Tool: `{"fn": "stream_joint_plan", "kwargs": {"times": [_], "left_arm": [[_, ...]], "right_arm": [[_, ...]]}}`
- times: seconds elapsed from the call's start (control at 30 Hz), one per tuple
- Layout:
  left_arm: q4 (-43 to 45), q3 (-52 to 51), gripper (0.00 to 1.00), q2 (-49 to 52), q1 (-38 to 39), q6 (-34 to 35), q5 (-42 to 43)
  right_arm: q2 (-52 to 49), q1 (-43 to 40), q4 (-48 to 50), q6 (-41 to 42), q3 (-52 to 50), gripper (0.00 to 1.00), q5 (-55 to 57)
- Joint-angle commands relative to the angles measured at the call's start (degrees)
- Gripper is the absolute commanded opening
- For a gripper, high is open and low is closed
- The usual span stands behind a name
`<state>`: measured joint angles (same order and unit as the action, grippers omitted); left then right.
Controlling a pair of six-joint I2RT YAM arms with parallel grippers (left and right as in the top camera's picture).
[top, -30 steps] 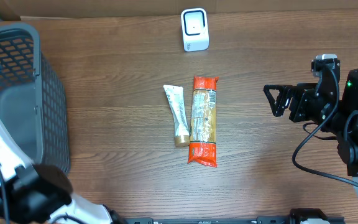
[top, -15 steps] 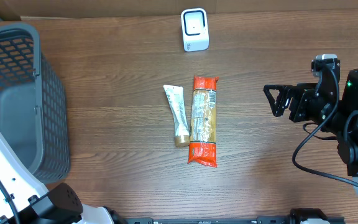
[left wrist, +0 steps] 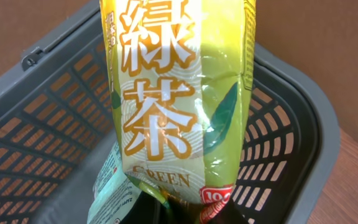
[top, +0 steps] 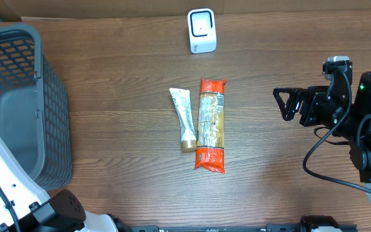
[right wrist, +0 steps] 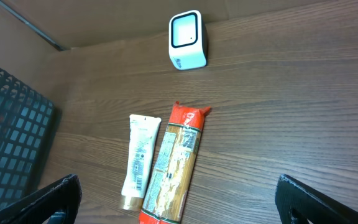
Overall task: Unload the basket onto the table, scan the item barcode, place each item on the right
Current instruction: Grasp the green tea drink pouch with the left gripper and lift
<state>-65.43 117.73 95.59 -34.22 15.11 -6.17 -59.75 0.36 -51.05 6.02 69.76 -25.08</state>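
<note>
A yellow-green pack of green tea [left wrist: 179, 93] fills the left wrist view, hanging over the grey mesh basket [left wrist: 291, 124]. My left gripper [left wrist: 188, 211] is shut on its lower end, and only the dark jaws show beneath the pack. The white barcode scanner [top: 202, 30] stands at the table's far edge, also in the right wrist view as the scanner [right wrist: 186, 40]. My right gripper [top: 287, 103] hovers open at the right, holding nothing. The left gripper itself is hidden in the overhead view.
A white tube [top: 185, 119] and an orange pasta packet [top: 211, 125] lie side by side mid-table, between the basket [top: 18, 109] and the right arm. A pale blue-white packet [left wrist: 114, 199] shows beside the left jaws, inside the basket.
The left arm's lower links shifted at the bottom left of the overhead view a second ago. The items on the table and the right arm have not moved.
</note>
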Motion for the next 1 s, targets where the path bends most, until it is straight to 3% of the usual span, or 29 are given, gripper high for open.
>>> {"fn": "stream_joint_plan", "kwargs": {"times": [0.0, 0.2, 0.3, 0.63, 0.73, 0.87, 0.97], "left_arm": [[1.27, 1.44, 0.08, -0.87, -0.15, 0.79, 0.24], [1.44, 1.44, 0.1, -0.85, -0.15, 0.79, 0.24], [1.44, 1.44, 0.04, -0.83, -0.15, 0.79, 0.22], [1.4, 1.44, 0.04, -0.85, -0.15, 0.76, 2.05], [2.1, 1.51, 0.04, -1.55, -0.15, -0.28, 9.49], [4.66, 1.55, 0.04, -4.52, -0.13, -6.8, 26.88], [6.16, 1.55, 0.04, -6.97, 0.04, -7.43, 38.1]], "right_arm": [[0.15, -0.33, 0.22, 0.15, 1.77, 1.0, -0.04], [0.15, -0.33, 0.22, 0.15, 1.77, 1.0, -0.04], [0.15, -0.33, 0.22, 0.15, 1.77, 1.0, -0.04], [0.15, -0.33, 0.22, 0.15, 1.77, 1.0, -0.04], [0.15, -0.33, 0.22, 0.15, 1.77, 1.0, -0.04], [0.15, -0.31, 0.22, 0.15, 1.77, 1.0, -0.04], [0.15, -0.31, 0.22, 0.15, 1.77, 1.0, -0.04]]}}
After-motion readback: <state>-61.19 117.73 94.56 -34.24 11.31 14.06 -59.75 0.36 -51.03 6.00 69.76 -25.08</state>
